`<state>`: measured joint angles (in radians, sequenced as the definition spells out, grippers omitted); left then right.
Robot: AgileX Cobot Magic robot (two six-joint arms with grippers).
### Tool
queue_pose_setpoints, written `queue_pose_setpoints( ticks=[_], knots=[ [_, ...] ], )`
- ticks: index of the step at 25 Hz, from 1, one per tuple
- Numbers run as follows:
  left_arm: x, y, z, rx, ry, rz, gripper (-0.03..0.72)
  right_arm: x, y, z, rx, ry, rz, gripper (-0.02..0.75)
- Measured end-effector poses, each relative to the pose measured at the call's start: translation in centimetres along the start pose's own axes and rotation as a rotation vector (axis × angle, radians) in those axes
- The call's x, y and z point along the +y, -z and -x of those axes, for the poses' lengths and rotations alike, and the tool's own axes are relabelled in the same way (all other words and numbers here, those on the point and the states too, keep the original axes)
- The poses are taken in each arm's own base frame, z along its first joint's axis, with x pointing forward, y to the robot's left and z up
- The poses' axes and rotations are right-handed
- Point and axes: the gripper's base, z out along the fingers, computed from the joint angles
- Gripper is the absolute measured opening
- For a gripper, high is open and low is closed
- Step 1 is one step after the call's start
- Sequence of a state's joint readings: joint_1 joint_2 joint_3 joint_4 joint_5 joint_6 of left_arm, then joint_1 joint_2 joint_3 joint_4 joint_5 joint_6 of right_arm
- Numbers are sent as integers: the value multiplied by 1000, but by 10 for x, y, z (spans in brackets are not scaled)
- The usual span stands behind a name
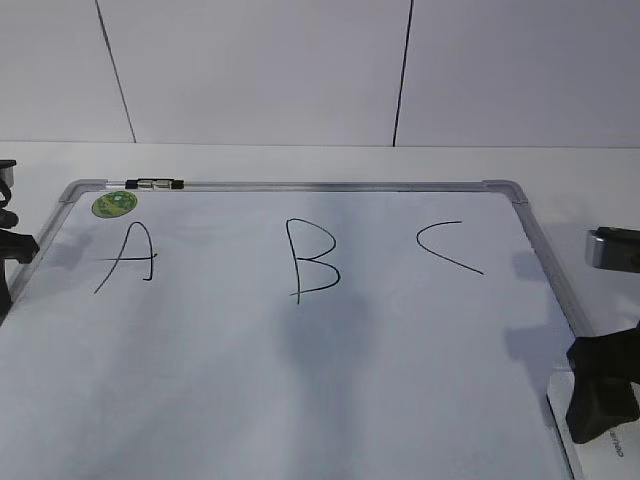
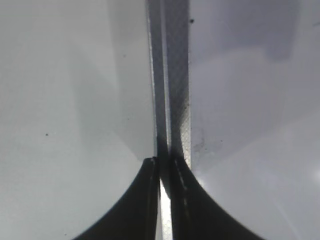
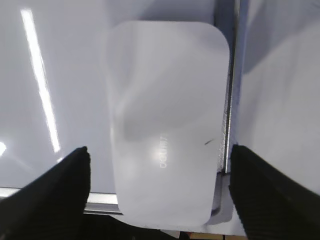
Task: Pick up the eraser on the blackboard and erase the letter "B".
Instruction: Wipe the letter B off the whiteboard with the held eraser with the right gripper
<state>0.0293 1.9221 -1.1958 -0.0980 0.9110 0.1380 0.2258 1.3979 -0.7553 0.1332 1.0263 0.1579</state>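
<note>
The blackboard (image 1: 300,380) is a white dry-erase board lying flat, with a silver frame. The letter "B" (image 1: 310,260) is drawn in black at its middle. The eraser (image 3: 167,100), a white rounded block with grey lettering, lies at the board's near right corner against the frame; it shows partly in the exterior view (image 1: 600,452). My right gripper (image 3: 159,150) is open, with one finger on each side of the eraser, not touching it; it also shows in the exterior view (image 1: 600,390). My left gripper (image 2: 165,165) is shut, its tips over the board's left frame (image 2: 177,75).
An "A" (image 1: 128,255) and a "C" (image 1: 445,245) flank the B. A green sticker (image 1: 114,204) and a small black-and-silver clip (image 1: 160,184) sit at the far left corner. A white table (image 1: 300,160) surrounds the board and a white wall stands behind.
</note>
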Motion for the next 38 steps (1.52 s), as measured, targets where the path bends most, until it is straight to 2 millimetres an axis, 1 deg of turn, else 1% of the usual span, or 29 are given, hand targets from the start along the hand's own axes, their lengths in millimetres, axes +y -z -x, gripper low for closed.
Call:
queue_pose_setpoints(
  ticks=[5, 22, 26, 29, 32, 38],
  knots=[
    [0, 0, 0, 0, 0, 0, 20, 1, -2, 3, -20, -7, 8, 680],
    [0, 0, 0, 0, 0, 0, 20, -1, -34, 14, 117, -25, -25, 667],
    [0, 0, 0, 0, 0, 0, 20, 0, -35, 14, 118, -25, -25, 636],
    [0, 0, 0, 0, 0, 0, 20, 0, -35, 14, 122, -25, -23, 580],
    [0, 0, 0, 0, 0, 0, 20, 0, -35, 14, 124, -25, -23, 555],
    [0, 0, 0, 0, 0, 0, 20, 1, -35, 14, 124, -23, -23, 550]
  ],
)
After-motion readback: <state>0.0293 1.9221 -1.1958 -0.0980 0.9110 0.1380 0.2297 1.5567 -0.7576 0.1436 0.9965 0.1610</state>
